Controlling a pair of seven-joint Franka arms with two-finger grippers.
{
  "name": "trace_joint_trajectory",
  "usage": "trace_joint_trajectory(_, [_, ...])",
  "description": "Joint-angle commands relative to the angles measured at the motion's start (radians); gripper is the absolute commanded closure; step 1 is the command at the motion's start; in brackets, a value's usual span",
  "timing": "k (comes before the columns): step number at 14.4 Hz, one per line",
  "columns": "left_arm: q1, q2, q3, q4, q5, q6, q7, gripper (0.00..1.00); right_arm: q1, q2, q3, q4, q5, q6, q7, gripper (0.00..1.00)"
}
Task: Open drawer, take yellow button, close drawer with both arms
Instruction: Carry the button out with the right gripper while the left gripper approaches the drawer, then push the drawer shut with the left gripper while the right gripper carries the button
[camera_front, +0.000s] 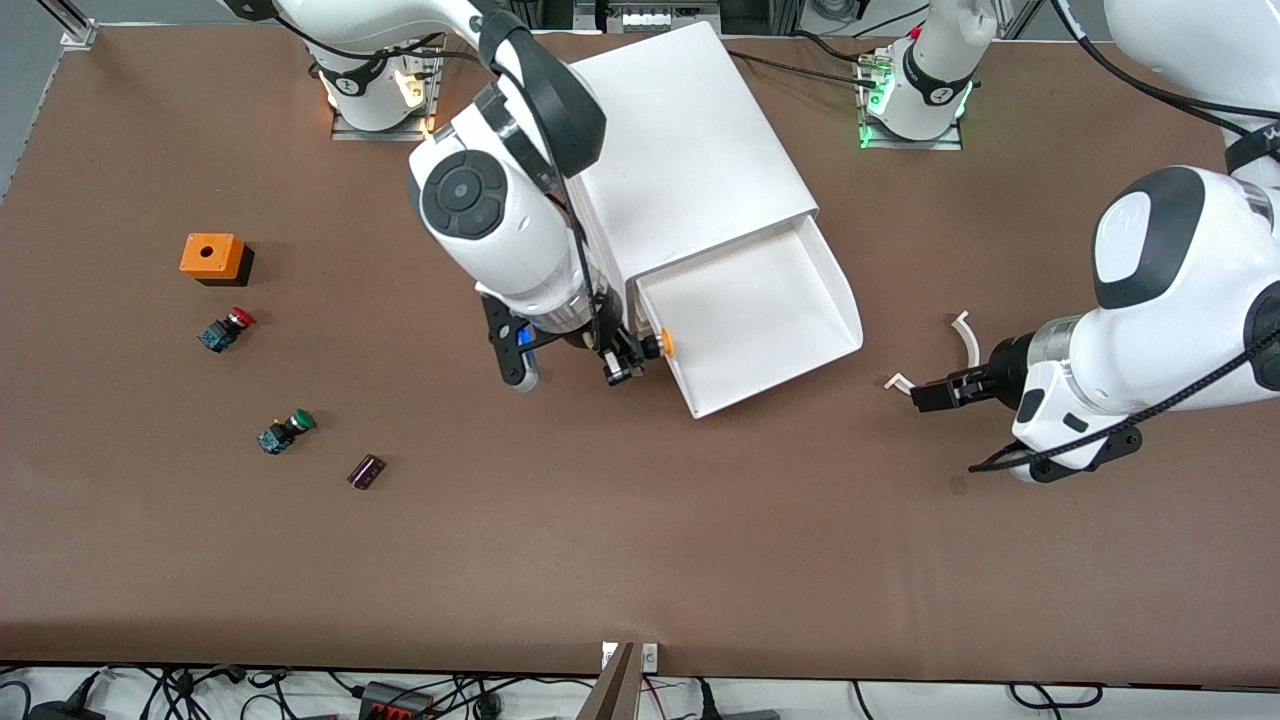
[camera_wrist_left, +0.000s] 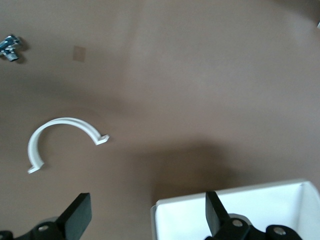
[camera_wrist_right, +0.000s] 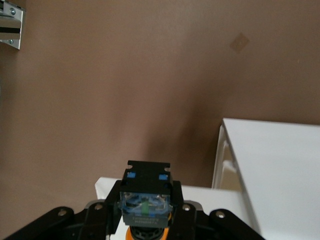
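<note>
The drawer (camera_front: 848, 300), the top one of the white cabinet (camera_front: 690, 150), stands pulled out and its tray is bare. My right gripper (camera_front: 628, 364) hangs over the drawer's side rim toward the right arm's end, shut on the button (camera_front: 666, 345). In the right wrist view the button's black and blue body (camera_wrist_right: 147, 182) sits between the right gripper's (camera_wrist_right: 145, 202) fingers, with the orange cap below it and the drawer's rim (camera_wrist_right: 107, 186) underneath. My left gripper (camera_front: 920, 395) is open and empty, off the drawer toward the left arm's end. The drawer's corner (camera_wrist_left: 260, 200) shows by the left gripper (camera_wrist_left: 147, 200).
A white curved plastic piece (camera_front: 968, 340) (camera_wrist_left: 65, 125) lies on the table by the left gripper. Toward the right arm's end sit an orange box (camera_front: 212, 257), a red-capped button (camera_front: 228, 328), a green-capped button (camera_front: 285, 432) and a small dark block (camera_front: 366, 471).
</note>
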Motion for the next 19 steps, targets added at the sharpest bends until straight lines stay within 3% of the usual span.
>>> trace_joint_trajectory(1, [-0.050, 0.033, 0.005, 0.004, -0.007, 0.066, -0.126, 0.00, -0.053, -0.102, 0.009, -0.167, -0.011, -0.009, -0.217, 0.91])
trace_joint_trajectory(4, [-0.104, 0.062, 0.001, -0.008, 0.145, 0.144, -0.169, 0.00, -0.118, -0.159, 0.009, -0.288, -0.009, -0.024, -0.446, 0.91])
trace_joint_trajectory(6, [-0.158, 0.059, 0.001, -0.094, 0.209, 0.238, -0.194, 0.00, -0.174, -0.191, 0.009, -0.366, -0.009, -0.063, -0.645, 0.91])
trace_joint_trajectory(10, [-0.213, 0.047, -0.008, -0.194, 0.213, 0.295, -0.330, 0.00, -0.262, -0.261, 0.006, -0.535, -0.018, -0.086, -1.003, 0.91])
trace_joint_trajectory(13, [-0.250, 0.021, -0.008, -0.246, 0.213, 0.297, -0.337, 0.00, -0.310, -0.271, 0.002, -0.598, -0.041, -0.078, -1.222, 0.91])
trace_joint_trajectory(16, [-0.280, -0.053, -0.010, -0.364, 0.211, 0.300, -0.338, 0.00, -0.354, -0.275, 0.002, -0.653, -0.081, -0.064, -1.426, 0.91])
trace_joint_trajectory(19, [-0.277, -0.135, -0.063, -0.485, 0.200, 0.317, -0.340, 0.00, -0.391, -0.275, 0.002, -0.747, -0.083, 0.035, -1.635, 0.91])
